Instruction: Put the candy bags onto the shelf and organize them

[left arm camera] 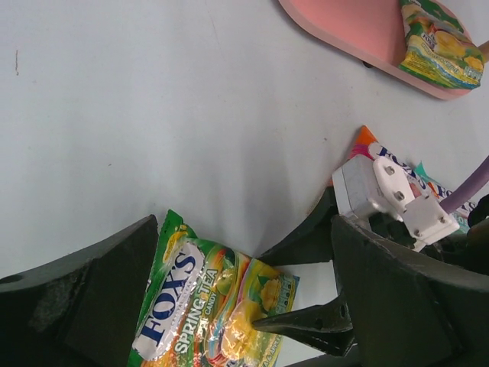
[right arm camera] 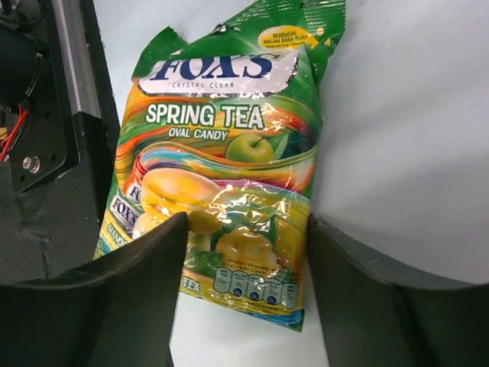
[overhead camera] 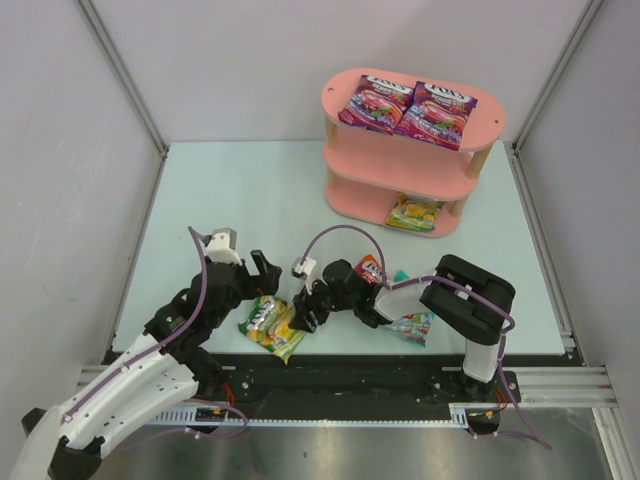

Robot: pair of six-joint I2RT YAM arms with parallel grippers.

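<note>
The pink shelf (overhead camera: 412, 150) stands at the far right with two purple-magenta candy bags (overhead camera: 377, 103) (overhead camera: 436, 113) on its top board and a yellow-green bag (overhead camera: 414, 214) on its bottom board. A second yellow-green bag (overhead camera: 270, 325) lies flat near the table's front edge. My right gripper (overhead camera: 305, 312) is open and straddles that bag's lower end (right arm camera: 229, 191); one fingertip (left arm camera: 263, 324) touches it. My left gripper (overhead camera: 258, 280) is open just above the same bag (left arm camera: 199, 306). A red-orange bag (overhead camera: 370, 268) and a teal-white bag (overhead camera: 412, 326) lie by the right arm.
The shelf's bottom board (left arm camera: 344, 30) with its yellow-green bag (left arm camera: 439, 46) shows at the top of the left wrist view. The right arm's white connector (left arm camera: 390, 191) and purple cable (overhead camera: 340, 232) are near the red-orange bag. The black rail (right arm camera: 46, 115) runs along the table's front edge.
</note>
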